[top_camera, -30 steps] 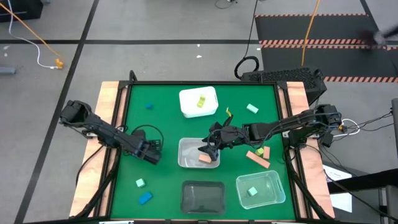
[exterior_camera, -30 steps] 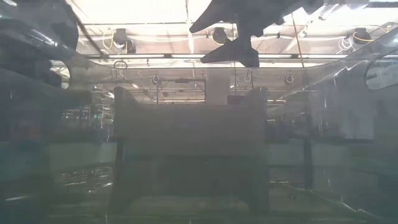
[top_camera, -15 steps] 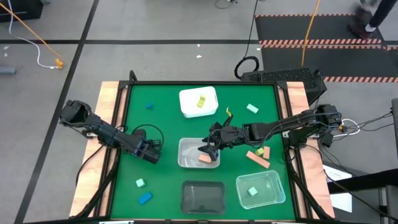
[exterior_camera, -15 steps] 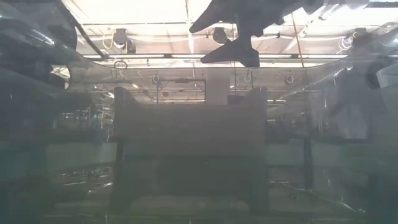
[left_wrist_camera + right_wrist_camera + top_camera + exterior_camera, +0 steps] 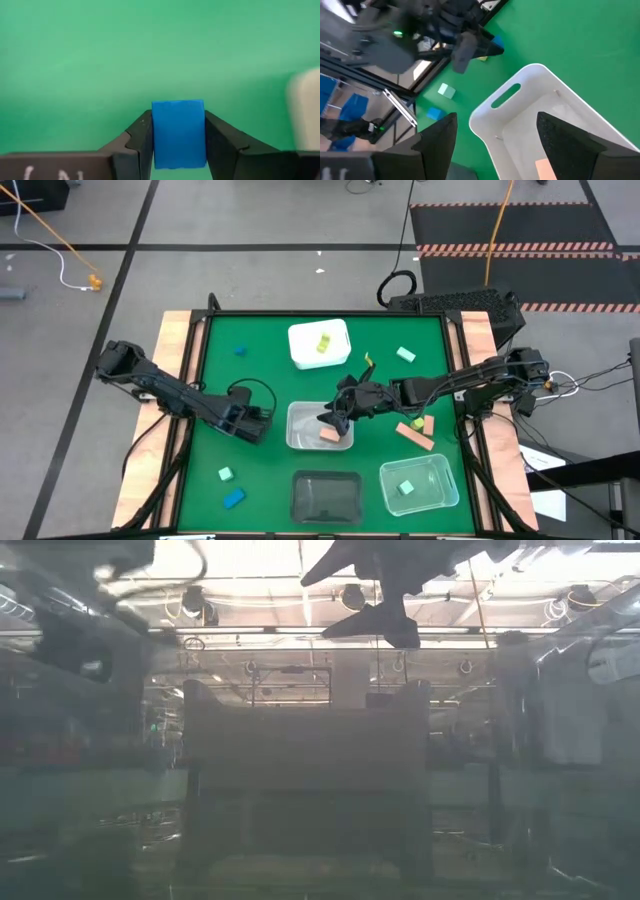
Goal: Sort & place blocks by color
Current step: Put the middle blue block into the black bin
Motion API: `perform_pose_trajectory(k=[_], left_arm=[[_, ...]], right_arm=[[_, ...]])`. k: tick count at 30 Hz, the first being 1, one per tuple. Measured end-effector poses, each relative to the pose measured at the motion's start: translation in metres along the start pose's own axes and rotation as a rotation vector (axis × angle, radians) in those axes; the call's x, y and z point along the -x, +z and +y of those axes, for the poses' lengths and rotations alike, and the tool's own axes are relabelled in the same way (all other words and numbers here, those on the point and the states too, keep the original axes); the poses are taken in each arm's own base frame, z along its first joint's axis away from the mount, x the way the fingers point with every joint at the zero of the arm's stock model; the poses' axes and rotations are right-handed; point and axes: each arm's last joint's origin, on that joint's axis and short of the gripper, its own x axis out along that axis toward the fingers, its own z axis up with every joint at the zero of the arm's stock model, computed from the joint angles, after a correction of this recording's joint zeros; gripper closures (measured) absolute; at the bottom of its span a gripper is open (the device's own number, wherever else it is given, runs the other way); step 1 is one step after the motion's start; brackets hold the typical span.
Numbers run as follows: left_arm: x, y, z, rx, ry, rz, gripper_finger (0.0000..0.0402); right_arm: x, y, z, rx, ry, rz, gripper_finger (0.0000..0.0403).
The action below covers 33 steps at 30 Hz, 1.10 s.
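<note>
Item one, left gripper (image 5: 178,150): we find it clamped on a blue block (image 5: 178,132), the block seated squarely between both fingers, its top standing proud of the fingertips. In the high view this gripper (image 5: 262,421) sits low over the green mat (image 5: 260,370) at about nine o'clock from the table's centre, just beside the clear middle tub (image 5: 318,427).

Item two, right gripper (image 5: 330,420): fingers spread wide, holding nothing we can see, hanging over the clear middle tub, which holds a salmon block (image 5: 329,436).

Item three, loose stock. A small blue block (image 5: 240,350) at ten o'clock; a mint block (image 5: 226,474) and a blue bar (image 5: 233,498) at seven o'clock; a mint block by the far right edge (image 5: 405,355) at two o'clock; two salmon blocks (image 5: 415,430) at four o'clock. A yellow-green block (image 5: 323,343) lies in the white tub (image 5: 305,355) at twelve; a mint block (image 5: 405,487) lies in the clear tub at five o'clock (image 5: 440,490). The dark tub (image 5: 325,498) at six o'clock shows no contents we can make out.

Handling note: we judge the held blue block has no blue-stocked tub yet; the dark tub seems the likely home. We would lift clear before travelling, bring the block to the right gripper, and hand it over in the air.
</note>
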Motion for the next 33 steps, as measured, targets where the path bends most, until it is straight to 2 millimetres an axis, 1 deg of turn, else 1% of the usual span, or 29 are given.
perform_pose_trajectory(k=[8, 11, 14, 18, 23, 28, 33], left_arm=[[0.052, 0.023, -0.027, -0.177, -0.217, -0.184, 0.0269], [0.069, 0.029, -0.037, -0.284, -0.261, -0.232, 0.0269], [0.082, 0.033, -0.047, -0.374, -0.331, -0.262, 0.0269], [0.091, 0.033, -0.065, -0.499, -0.483, -0.337, 0.0269], [0.104, 0.037, -0.083, -0.544, -0.652, -0.445, 0.0269], [0.111, 0.039, -0.092, -0.599, -0.719, -0.525, 0.0269], [0.11, 0.042, -0.096, -0.64, -0.755, -0.516, 0.0269]], right_arm=[[0.0, 0.006, 0.007, -0.121, 0.074, -0.055, 0.0138], [0.001, 0.009, 0.011, -0.158, 0.117, -0.082, 0.0138], [0.002, 0.013, 0.015, -0.191, 0.174, -0.117, 0.0138], [0.003, 0.016, 0.02, -0.263, 0.227, -0.14, 0.0138], [0.003, 0.017, 0.02, -0.317, 0.234, -0.137, 0.0138], [0.004, 0.018, 0.021, -0.322, 0.25, -0.151, 0.0138], [0.005, 0.021, 0.023, -0.319, 0.282, -0.169, 0.0138]])
